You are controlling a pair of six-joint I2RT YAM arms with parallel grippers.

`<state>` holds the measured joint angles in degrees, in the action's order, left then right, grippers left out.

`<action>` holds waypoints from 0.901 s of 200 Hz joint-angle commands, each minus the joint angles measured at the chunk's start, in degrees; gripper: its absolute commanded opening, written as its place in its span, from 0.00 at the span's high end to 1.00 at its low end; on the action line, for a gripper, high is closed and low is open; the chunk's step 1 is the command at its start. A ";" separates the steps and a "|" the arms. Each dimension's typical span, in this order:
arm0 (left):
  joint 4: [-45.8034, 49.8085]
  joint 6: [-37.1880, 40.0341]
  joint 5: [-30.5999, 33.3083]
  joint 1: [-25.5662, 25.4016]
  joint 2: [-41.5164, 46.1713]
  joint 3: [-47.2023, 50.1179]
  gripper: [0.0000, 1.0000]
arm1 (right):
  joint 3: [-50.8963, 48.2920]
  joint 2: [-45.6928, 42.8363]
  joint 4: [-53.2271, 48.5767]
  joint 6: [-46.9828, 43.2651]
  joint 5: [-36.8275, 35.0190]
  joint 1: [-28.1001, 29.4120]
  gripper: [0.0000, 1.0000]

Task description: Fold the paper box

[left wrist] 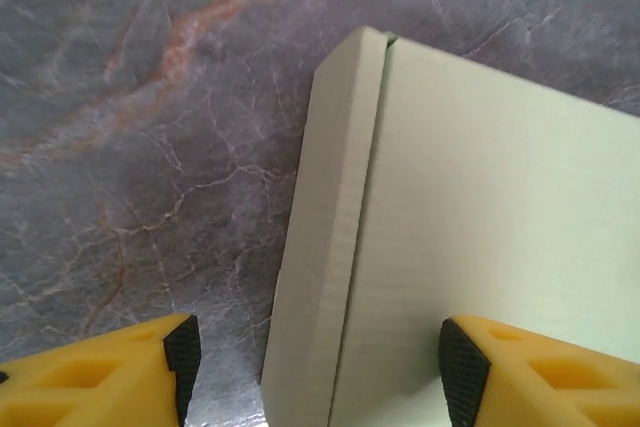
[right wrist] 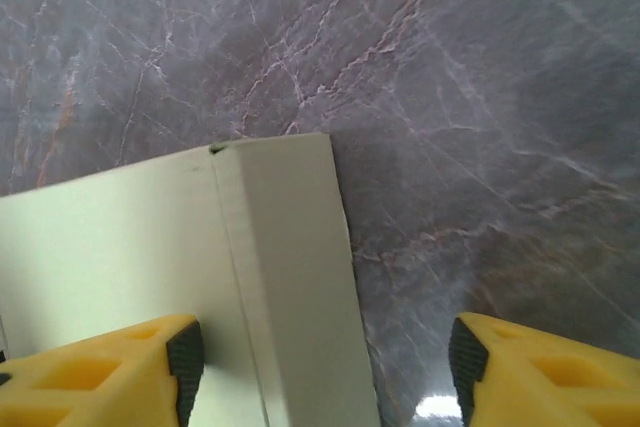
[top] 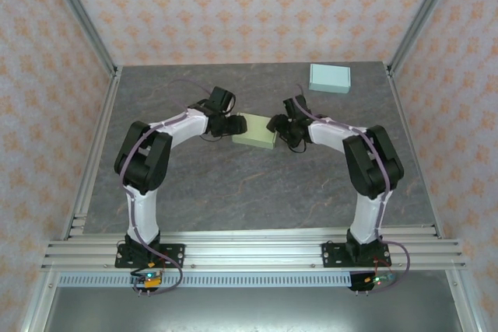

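On the table (top: 233, 192), the paper box (top: 255, 131) lies flat, long axis left-right.

Top overhead, looking down — both wrists close, sharing box (top: 255, 131).

Paper box (top: 255, 131) lies on table (top: 233, 192), before second box (top: 330, 78).

Bench (top: 233, 192) was a grey marbled slab with faint orange-pink veins. Pale green paper box (top: 257, 131) lay flat on it near the middle, a bit toward the far side, broad face up, one narrow side wall showing. Light blue box (top: 330, 78) lay flat near the far right corner, well apart from the green one. Both rested directly on the bench surface.
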<state>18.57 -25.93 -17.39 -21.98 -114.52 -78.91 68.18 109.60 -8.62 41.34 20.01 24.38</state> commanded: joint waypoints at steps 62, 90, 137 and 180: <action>-2.76 -0.14 -6.51 0.35 -3.35 -5.36 0.43 | 11.52 8.03 3.00 -5.63 4.15 0.30 0.46; -0.41 -0.92 -7.96 1.10 -8.09 -15.27 0.44 | 19.20 11.84 2.27 -5.57 4.24 -1.64 0.46; 5.98 0.33 -6.59 3.73 -19.41 -35.65 0.42 | 40.99 24.41 -3.14 -8.14 3.96 -4.07 0.45; 5.56 0.02 -3.28 5.34 -25.38 -43.21 0.27 | 53.77 33.01 -3.67 -9.44 2.60 -5.09 0.37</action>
<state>23.44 -25.61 -20.97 -16.38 -138.41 -119.44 116.86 139.41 -10.52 33.78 21.47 18.37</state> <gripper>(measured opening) 0.656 0.581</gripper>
